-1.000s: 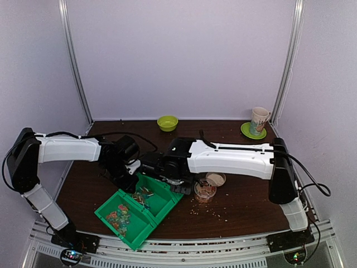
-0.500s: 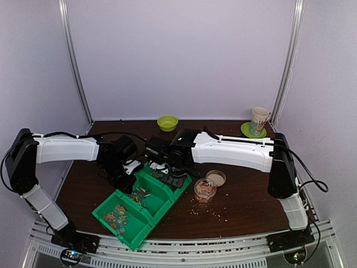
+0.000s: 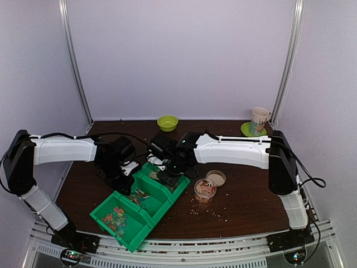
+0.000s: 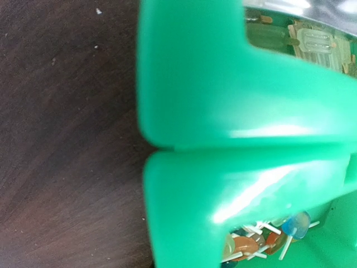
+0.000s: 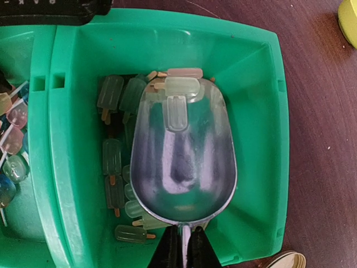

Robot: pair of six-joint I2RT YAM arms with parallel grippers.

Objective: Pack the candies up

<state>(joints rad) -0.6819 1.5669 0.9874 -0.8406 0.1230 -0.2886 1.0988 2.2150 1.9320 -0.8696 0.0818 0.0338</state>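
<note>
Bin (image 4: 223, 111): green plastic wall, very close, blurred.
Table (image 4: 67, 139): dark wood, left of bin.
Candies (image 4: 242, 245): mixed colours, white sticks, inside bin; pale ones in next compartment.
Crumbs (image 4: 99, 10): left of bin.

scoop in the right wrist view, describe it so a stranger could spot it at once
On the dark wooden table lies a divided green plastic bin. In its end compartment, among pale green lolly-shaped candies, rests the shiny silver metal scoop, the only shovel-shaped thing, its handle pinched by the right gripper.
</note>
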